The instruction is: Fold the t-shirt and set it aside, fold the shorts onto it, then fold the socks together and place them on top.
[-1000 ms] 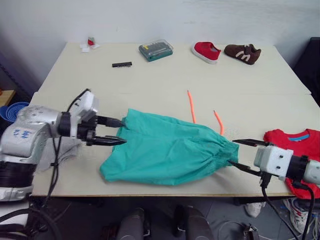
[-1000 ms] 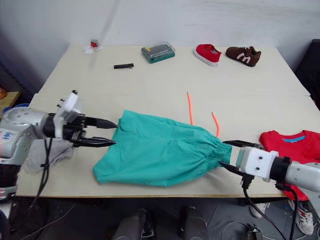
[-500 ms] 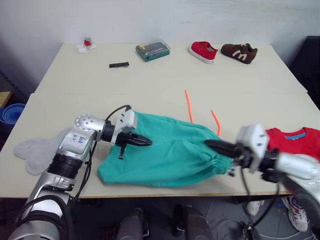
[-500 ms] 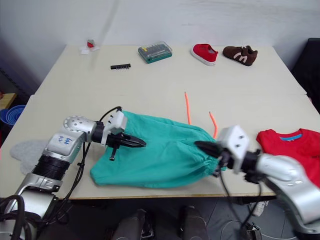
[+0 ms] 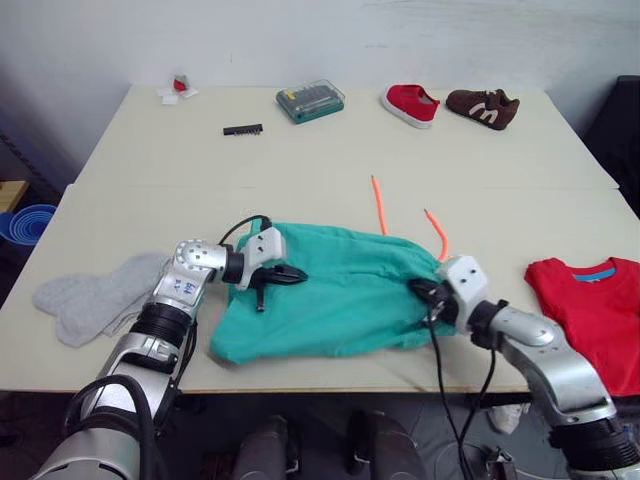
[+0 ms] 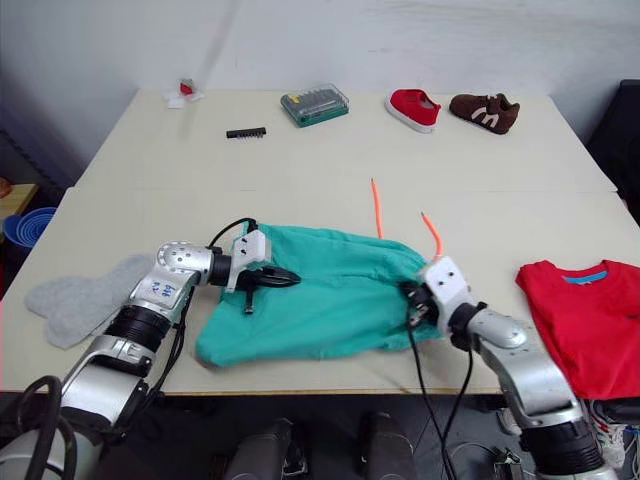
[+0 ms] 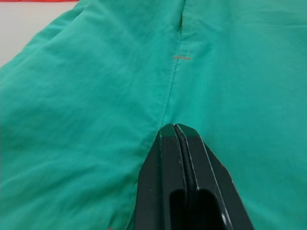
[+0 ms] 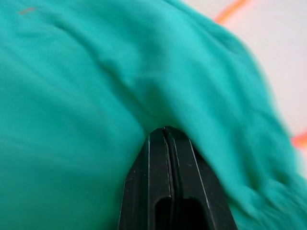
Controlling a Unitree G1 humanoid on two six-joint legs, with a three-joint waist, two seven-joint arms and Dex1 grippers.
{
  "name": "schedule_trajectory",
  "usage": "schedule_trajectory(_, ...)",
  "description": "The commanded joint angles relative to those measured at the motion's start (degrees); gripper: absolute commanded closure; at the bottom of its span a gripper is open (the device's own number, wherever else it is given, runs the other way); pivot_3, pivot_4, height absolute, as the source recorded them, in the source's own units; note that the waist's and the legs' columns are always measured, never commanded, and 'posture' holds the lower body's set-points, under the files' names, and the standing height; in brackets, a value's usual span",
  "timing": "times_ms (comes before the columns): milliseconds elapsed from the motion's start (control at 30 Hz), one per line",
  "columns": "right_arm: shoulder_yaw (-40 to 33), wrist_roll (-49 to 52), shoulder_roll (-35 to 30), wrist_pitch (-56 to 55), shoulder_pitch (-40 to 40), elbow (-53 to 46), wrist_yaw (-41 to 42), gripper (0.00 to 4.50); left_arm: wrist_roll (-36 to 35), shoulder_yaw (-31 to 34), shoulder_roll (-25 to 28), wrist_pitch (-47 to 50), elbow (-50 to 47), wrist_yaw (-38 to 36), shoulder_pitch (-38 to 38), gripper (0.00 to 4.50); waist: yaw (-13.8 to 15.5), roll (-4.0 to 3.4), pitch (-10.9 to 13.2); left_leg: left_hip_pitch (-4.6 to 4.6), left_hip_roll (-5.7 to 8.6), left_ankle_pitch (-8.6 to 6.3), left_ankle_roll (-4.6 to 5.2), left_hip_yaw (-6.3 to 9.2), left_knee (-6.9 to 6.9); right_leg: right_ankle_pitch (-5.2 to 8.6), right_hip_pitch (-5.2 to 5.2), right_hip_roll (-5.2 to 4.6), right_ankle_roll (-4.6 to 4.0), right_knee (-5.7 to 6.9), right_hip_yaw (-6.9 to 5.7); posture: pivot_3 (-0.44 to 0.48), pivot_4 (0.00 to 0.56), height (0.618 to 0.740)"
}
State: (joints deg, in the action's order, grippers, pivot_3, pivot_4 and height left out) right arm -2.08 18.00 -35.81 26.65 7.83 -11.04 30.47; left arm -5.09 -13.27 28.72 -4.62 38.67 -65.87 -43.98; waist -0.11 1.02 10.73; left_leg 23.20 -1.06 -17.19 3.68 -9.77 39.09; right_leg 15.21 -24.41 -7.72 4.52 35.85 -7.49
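Observation:
The teal shorts [image 5: 335, 300] lie crumpled across the near middle of the table. My left gripper [image 5: 298, 273] rests on their left part, and the left wrist view shows its fingers [image 7: 165, 158] shut, with creases running to the tip. At the gathered waistband end, my right gripper [image 5: 418, 290] is shut too, the cloth puckered at its fingertips [image 8: 156, 158]. The red t-shirt [image 5: 588, 310] lies flat at the table's near right edge. The grey socks [image 5: 92, 300] lie at the near left.
Along the far edge stand a bit case [image 5: 311, 100], a red shoe [image 5: 410, 103], a brown shoe [image 5: 484, 107], a black bit strip [image 5: 243, 129] and a small red-and-white item [image 5: 177, 90]. Two orange strips [image 5: 379, 203] lie just beyond the shorts. A blue bowl [image 5: 25, 222] sits beside the table's left.
Both grippers have gone from open to shut and moved inward from the shorts' two ends onto the cloth. The shorts are bunched shorter, toward the middle.

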Motion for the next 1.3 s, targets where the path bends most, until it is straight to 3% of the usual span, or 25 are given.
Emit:
schedule_trajectory(33, -6.12, 2.54, -0.36, 0.38, 2.10, 0.56, 0.40, 4.50, 1.83, 1.31, 1.67, -0.10, 3.00, 0.98, -0.01, 4.48, -0.03, -0.01, 0.00, 0.00, 0.00, 0.01, -0.02, 0.00, 0.00, 0.00, -0.02, 0.00, 0.00, 0.02, 0.01, 0.000, 0.150, 0.740)
schedule_trajectory(233, -4.71, 5.47, 0.35, 3.02, 5.09, -8.81, 2.62, 4.50, -6.66, 6.65, 1.15, 11.63, -6.68, -2.83, -0.28, 4.48, -0.31, -0.02, 0.01, 0.10, -0.04, 0.11, 0.05, 0.00, -0.10, 0.02, -0.17, 0.04, -0.04, 0.05, -0.01, 0.000, 0.150, 0.740)
schedule_trajectory(333, 2.68, 4.18, 3.05, 4.73, 9.12, -11.47, 3.04, 4.50, -8.27, 7.15, -0.68, 16.78, -10.54, -2.02, -2.17, 4.48, -0.29, -0.02, 0.01, 0.13, -0.08, 0.13, 0.09, 0.00, -0.10, 0.04, -0.17, 0.13, -0.07, 0.02, -0.02, 0.000, 0.150, 0.740)
schedule_trajectory(467, 14.17, -3.97, 6.75, 3.01, 15.12, -5.47, 3.23, 4.50, -3.27, 5.12, -4.06, 13.72, -3.71, 2.73, -5.95, 4.48, -0.02, -0.02, 0.01, 0.12, -0.06, 0.14, 0.11, -0.02, -0.06, 0.04, -0.14, 0.14, -0.06, 0.02, -0.04, 0.000, 0.150, 0.740)
schedule_trajectory(667, 20.11, -8.43, 3.50, 3.74, 13.32, -3.08, 7.27, 4.50, 1.57, 2.72, -4.39, 5.56, 6.65, 1.48, -8.72, 4.48, -0.04, -0.02, 0.01, 0.26, 0.00, 0.07, 0.25, -0.05, -0.06, 0.04, -0.22, 0.13, -0.06, 0.01, -0.11, 0.000, 0.150, 0.740)
schedule_trajectory(867, 12.49, -6.79, -3.86, 5.71, 3.18, -12.01, 8.92, 4.50, 6.57, 2.48, -2.71, -2.60, 19.55, 4.67, -13.15, 4.48, 0.11, 0.00, 0.00, 0.29, 0.01, -0.04, 0.32, 0.01, -0.06, 0.03, -0.16, 0.09, -0.05, -0.25, -0.18, 0.000, 0.150, 0.740)
schedule_trajectory(1033, 2.38, -2.33, -7.41, 6.05, -7.82, -21.91, 10.18, 4.50, 3.30, 6.29, -2.59, -3.26, 20.84, 1.61, -14.95, 4.48, 0.15, 0.03, 0.02, 0.27, -0.01, -0.20, 0.29, 0.01, -0.06, 0.00, -0.13, 0.07, 0.00, -0.31, -0.16, 0.000, 0.150, 0.740)
schedule_trajectory(1200, -16.99, 11.38, 0.34, 16.38, -18.15, -35.32, 3.22, 4.50, -4.62, 7.47, -0.63, 8.21, 0.32, -10.69, -9.58, 4.48, 0.07, 0.04, 0.03, 0.31, -0.08, -0.10, 0.22, 0.03, -0.07, 0.00, -0.18, 0.14, 0.01, -0.29, -0.16, 0.000, 0.150, 0.740)
schedule_trajectory(1300, -25.32, 20.72, 3.43, 23.45, -24.54, -40.27, 0.29, 4.50, -8.55, 6.43, 0.17, 17.38, -12.58, -13.90, -5.54, 4.48, 0.05, 0.03, 0.02, 0.22, -0.10, -0.10, 0.18, 0.10, -0.12, 0.03, -0.11, 0.17, -0.04, -0.24, -0.14, 0.000, 0.150, 0.740)
